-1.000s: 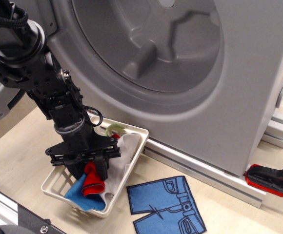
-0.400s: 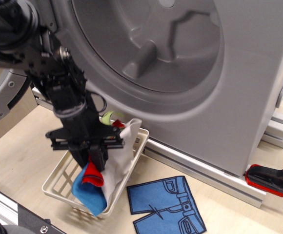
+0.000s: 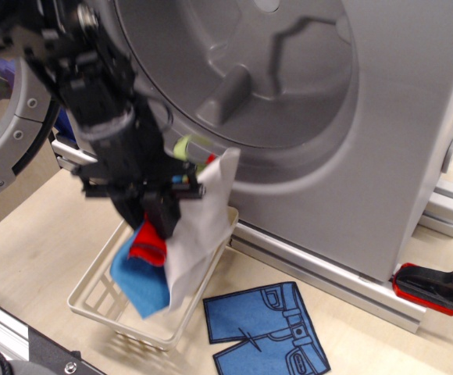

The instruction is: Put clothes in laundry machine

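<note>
My gripper [image 3: 160, 223] hangs clamped on the clothes [image 3: 172, 246] above the white basket [image 3: 94, 301], with the dangling cloth still reaching down into it. At two o'clock the laundry machine [image 3: 383, 141] opens its drum recess [image 3: 242, 70], unblocked apart from its moulded ribs. The lower drum rim sits just beside the bundle on that side. At ten o'clock the round door [image 3: 12, 152] crowds my arm. At five o'clock the jeans-shaped piece [image 3: 265, 328] lies flat on the table [image 3: 23, 242], no barrier

Light was even and soft; the arm [image 3: 101, 117] and clothes [image 3: 172, 242] were motion-blurred, perhaps hiding the gripper's state.
</note>
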Tool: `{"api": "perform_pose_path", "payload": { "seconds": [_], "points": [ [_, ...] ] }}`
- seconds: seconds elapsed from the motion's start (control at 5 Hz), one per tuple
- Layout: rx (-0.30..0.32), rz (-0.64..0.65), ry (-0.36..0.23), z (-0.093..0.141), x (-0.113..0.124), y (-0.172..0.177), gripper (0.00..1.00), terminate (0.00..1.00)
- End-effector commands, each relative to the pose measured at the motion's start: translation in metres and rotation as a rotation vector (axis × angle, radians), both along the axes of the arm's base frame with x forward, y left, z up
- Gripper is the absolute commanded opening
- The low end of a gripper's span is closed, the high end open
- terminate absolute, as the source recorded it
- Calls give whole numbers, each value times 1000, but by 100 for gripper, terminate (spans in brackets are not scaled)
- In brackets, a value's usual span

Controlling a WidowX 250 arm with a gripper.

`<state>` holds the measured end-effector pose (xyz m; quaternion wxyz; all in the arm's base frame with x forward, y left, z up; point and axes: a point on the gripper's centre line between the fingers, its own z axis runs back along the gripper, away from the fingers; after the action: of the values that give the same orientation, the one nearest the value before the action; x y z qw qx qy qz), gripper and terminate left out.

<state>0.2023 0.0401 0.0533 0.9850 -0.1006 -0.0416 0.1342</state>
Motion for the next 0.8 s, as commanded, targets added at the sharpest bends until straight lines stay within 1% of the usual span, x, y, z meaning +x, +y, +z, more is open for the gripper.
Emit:
{"api": "perform_pose_path", "payload": {
  "seconds": [0.0, 0.2, 0.4, 0.6],
  "points": [
    [4, -62, -210, 49, 46, 7, 0, 0],
    [4, -51, -264, 58, 70, 12, 0, 0],
    [15, -49, -312, 59, 89, 17, 0, 0],
    [53, -65, -350, 53, 108, 21, 0, 0]
  ]
}}
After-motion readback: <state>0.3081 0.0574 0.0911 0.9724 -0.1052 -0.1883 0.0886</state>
